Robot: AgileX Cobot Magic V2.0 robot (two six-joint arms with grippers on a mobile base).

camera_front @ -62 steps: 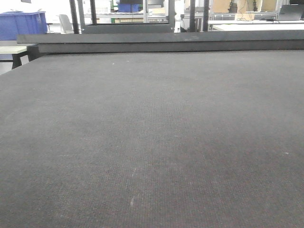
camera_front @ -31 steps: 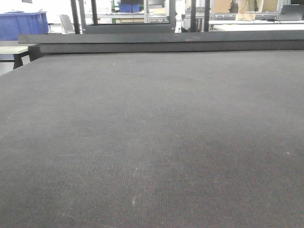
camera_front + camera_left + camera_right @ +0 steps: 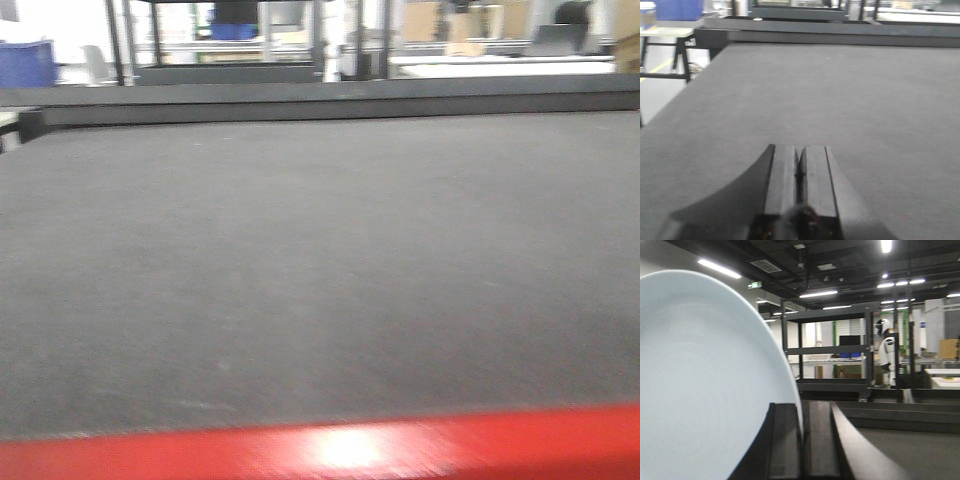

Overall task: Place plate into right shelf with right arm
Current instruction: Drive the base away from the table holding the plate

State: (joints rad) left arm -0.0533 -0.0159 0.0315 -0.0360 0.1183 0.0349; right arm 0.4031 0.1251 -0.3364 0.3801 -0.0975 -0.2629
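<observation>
**Right wrist view.** Plate (image 3: 705, 380) clamped by its rim between the right fingers (image 3: 785, 440), so carried in the air and not resting on the tabletop (image 3: 320, 250); absent from the front view. Gripped at the edge, presumably because too wide to be spanned across its face. Stood on edge and leaning to the left of the view, with one broad face toward the camera; top or underside not to be told. Rim curving up and away from the grip. Round, hence without a true long axis; widest span running up and leftward from the grip. Judged a secure attitude for carrying, yet likely to need levelling before being slid onto a tier.

Far behind: dark open rack (image 3: 832, 350) under ceiling lights (image 3: 817, 294). Right shelf not made out with certainty in any view.

**Left wrist view.** Left fingers (image 3: 782, 175) pressed together with nothing between them, hovering low over the dark tabletop. Judged parked out of the way, leaving the work to the right arm.

**Front view.** Blurred tabletop with a red edge (image 3: 350, 445) along the near side. Task judged at the carrying stage, placement not yet done.
</observation>
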